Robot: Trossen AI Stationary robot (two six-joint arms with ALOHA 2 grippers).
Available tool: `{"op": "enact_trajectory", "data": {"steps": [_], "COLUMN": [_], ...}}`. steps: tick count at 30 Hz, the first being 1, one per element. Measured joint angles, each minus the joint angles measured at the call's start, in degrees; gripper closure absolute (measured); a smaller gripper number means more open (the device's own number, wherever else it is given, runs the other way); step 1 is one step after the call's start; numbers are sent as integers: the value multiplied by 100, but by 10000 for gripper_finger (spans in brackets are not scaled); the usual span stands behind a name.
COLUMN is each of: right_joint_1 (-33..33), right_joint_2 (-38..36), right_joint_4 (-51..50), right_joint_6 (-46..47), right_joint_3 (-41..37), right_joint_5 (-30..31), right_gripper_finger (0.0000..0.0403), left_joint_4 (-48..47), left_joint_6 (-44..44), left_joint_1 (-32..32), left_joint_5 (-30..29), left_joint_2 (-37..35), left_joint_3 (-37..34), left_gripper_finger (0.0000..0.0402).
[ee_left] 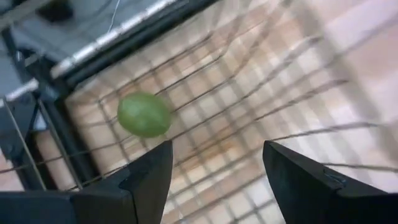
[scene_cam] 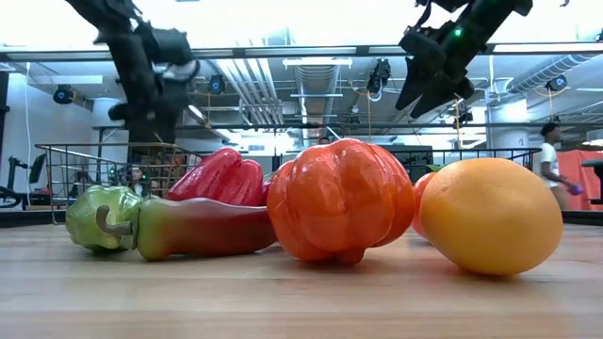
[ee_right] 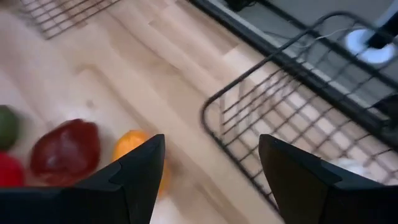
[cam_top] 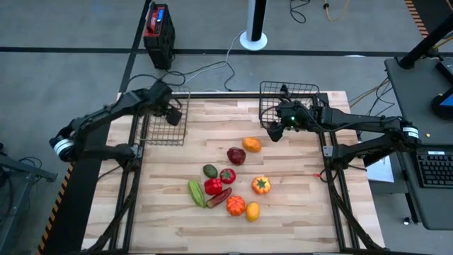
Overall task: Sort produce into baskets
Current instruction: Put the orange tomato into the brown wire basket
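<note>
Hovering over the left basket at the table's far left corner, left gripper with fingers spread apart and nothing between them. Seen through that gripper's own camera, a round green fruit against the mesh inside this basket, clear of both fingers; no long axis to report on it. Positioned at the near edge of the right basket, right gripper raised above the wood, fingers likewise parted and holding nothing. Lying on the wooden table, loose produce in a cluster near the middle and front: orange fruit just beside the right gripper, dark maroon piece next to it. Further forward, a dark green piece, small red piece, red pepper, orange pumpkin-like piece, orange tomato and yellow lemon. Noted for orientation: green cucumber with long axis running from far-left to near-right, and dark red chili with long axis slanting the other way, stem end toward the cucumber, the two close together at the near ends. Standing on the floor beyond the table, black box with red top.
</note>
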Motion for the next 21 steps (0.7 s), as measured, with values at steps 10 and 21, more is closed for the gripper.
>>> {"op": "enact_trajectory", "data": {"steps": [10, 21], "right_joint_1": [1026, 2221], "right_joint_2": [-3, -3], "right_joint_4": [37, 246], "right_joint_6": [197, 1277], "right_joint_3": [15, 26], "right_joint_5": [-809, -1009], "right_gripper_finger": [152, 160], "left_joint_4": [646, 1260], "left_joint_6": [-1037, -1898], "left_joint_1": [-3243, -6378], "left_joint_5": [-905, -3514], "left_joint_2": [-1165, -679], "left_joint_3": [-9, -15], "left_gripper_finger": [169, 169]}}
